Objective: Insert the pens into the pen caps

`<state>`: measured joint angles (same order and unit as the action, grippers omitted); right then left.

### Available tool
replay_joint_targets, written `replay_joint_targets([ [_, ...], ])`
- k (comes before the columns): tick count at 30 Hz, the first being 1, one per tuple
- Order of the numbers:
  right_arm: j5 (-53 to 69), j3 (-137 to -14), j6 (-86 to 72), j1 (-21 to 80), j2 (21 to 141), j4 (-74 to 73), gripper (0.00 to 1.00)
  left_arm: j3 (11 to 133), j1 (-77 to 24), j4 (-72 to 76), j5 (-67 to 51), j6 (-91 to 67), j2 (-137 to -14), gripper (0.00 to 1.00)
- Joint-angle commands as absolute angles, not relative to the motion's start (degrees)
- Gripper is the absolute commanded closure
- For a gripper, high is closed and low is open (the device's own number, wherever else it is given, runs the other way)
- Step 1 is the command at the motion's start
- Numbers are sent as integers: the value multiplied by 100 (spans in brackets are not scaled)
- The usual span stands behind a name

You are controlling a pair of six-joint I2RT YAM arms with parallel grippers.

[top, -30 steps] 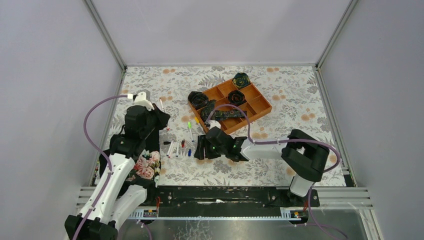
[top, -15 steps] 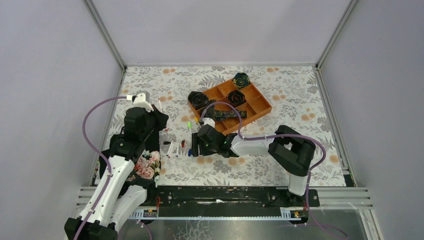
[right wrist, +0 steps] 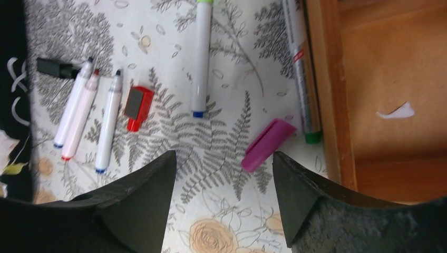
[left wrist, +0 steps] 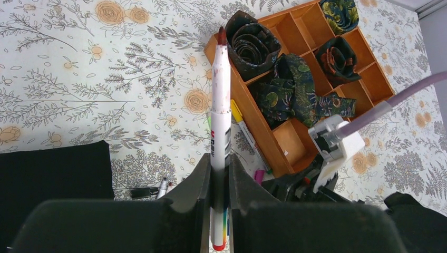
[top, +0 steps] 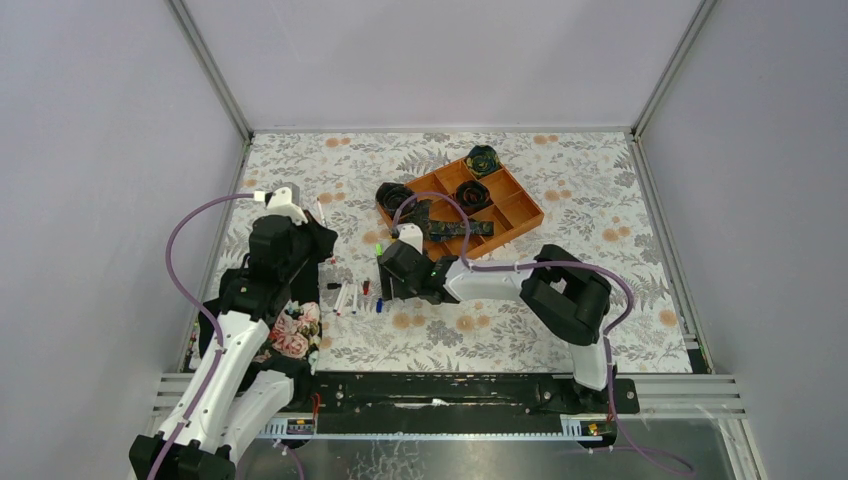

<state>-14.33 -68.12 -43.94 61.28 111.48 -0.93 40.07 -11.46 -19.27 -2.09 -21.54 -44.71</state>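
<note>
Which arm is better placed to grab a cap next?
Right. The right gripper hangs open over the loose red cap and magenta cap, while the left gripper is shut on a red-tipped pen.

Bright, even light fell from above — shadows on the table (top: 600,190) were soft and faint. The top view was crisp; the right wrist view ran soft, its dark fingers (right wrist: 132,205) and the tray (right wrist: 390,79) blurred.
</note>
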Motion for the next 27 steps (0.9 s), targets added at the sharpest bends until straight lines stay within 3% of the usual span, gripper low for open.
replay_joint_targets([
  [1, -2065, -7301, -4217, 6064, 11478, -903, 28, 3957, -1105, -1740, -191, -2085, -4417, 100],
  [7, -2313, -7461, -4212, 6064, 11678, -1283, 38, 3962, -1108, -1731, -207, -2083, -4420, 100],
  [13, -2523, -7586, -4009, 6064, 11857, -1531, 56, 3945, -1103, -1738, -212, -2092, -4372, 100],
  [20, -2607, -7952, -3806, 6064, 12223, -1871, 63, 3935, -1107, -1732, -271, -2104, -4357, 100],
  [27, -2375, -7914, -3945, 6066, 12019, -2057, 88, 3933, -1105, -1658, -768, -2131, -4428, 100],
])
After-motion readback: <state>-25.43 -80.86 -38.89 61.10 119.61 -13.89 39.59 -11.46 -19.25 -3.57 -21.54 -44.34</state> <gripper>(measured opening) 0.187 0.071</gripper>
